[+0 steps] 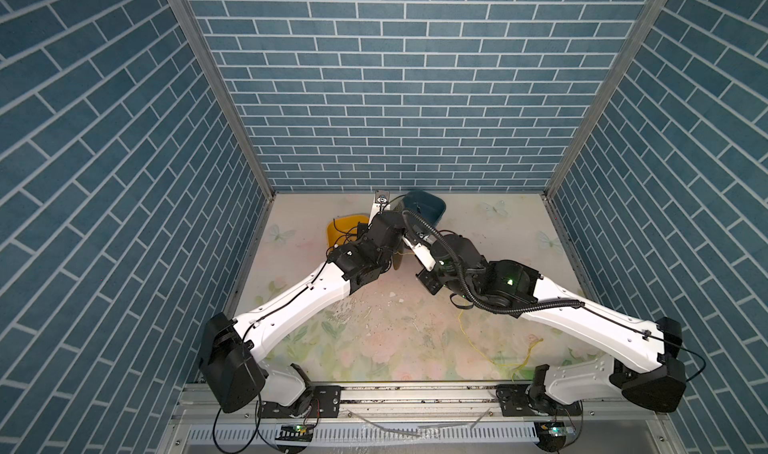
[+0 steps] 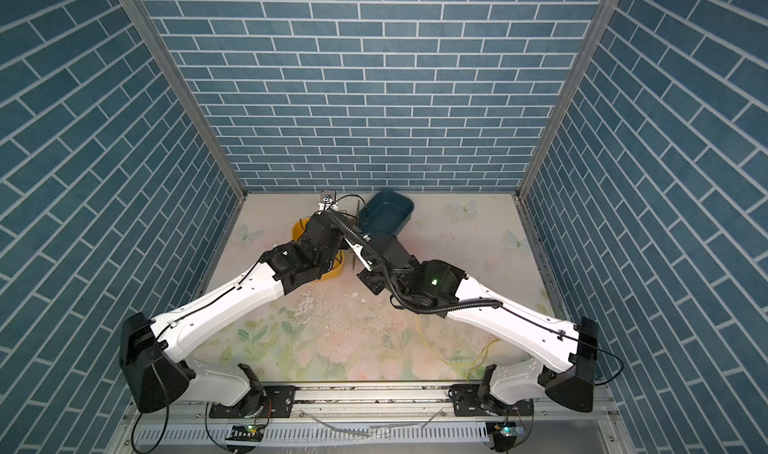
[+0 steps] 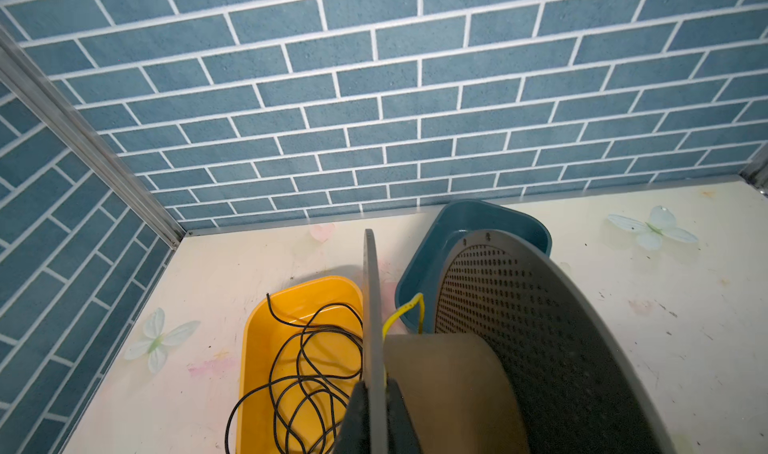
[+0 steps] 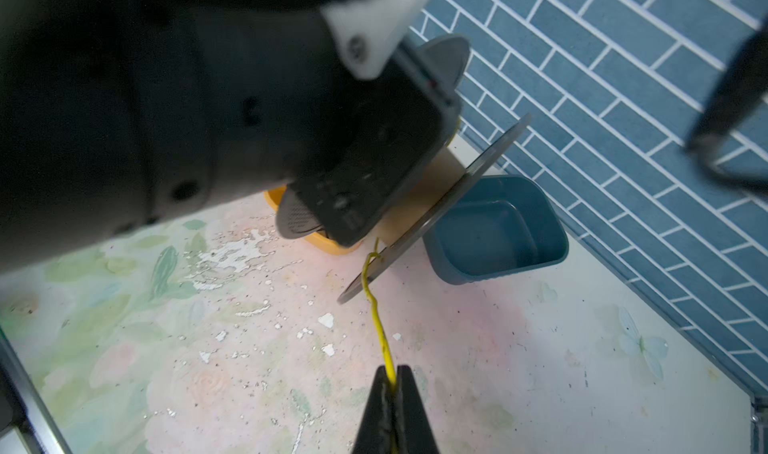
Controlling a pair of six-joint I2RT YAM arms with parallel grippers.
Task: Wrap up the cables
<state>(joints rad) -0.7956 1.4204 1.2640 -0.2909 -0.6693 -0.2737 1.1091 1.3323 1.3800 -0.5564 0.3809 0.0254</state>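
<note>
Two robot arms meet over a flowered tabletop (image 1: 374,348) inside a booth papered with blue brick. The left hand (image 3: 376,387) is clamped shut on the thin grey rim of a spool (image 3: 540,327), holding it on edge above the tabletop. The spool's cardboard core sits just beside that hand's fingers.

The right hand (image 4: 391,374) is pinched fully closed on the yellow cable (image 4: 376,319). The cable runs in a fairly straight line from that hand's tips up to the edge of the spool's rim and hooks over it. A short yellow end also shows against the core, close to the left hand. Behind the right hand, the rest of the cable trails loose across the tabletop towards that arm's base.

Beyond the left hand sit a yellow bin (image 3: 257,348) holding a tangle of black wire (image 3: 307,373) and an empty blue bin (image 4: 498,232).

The cable's hold on the spool looks slight, and it is unclear whether the end is fixed to the core. A hard pull from the right hand could unhook it. It could also twist the spool in the left hand's narrow grip on the rim. The loose length may snag under the right arm, and the two wrists are close enough to collide.
</note>
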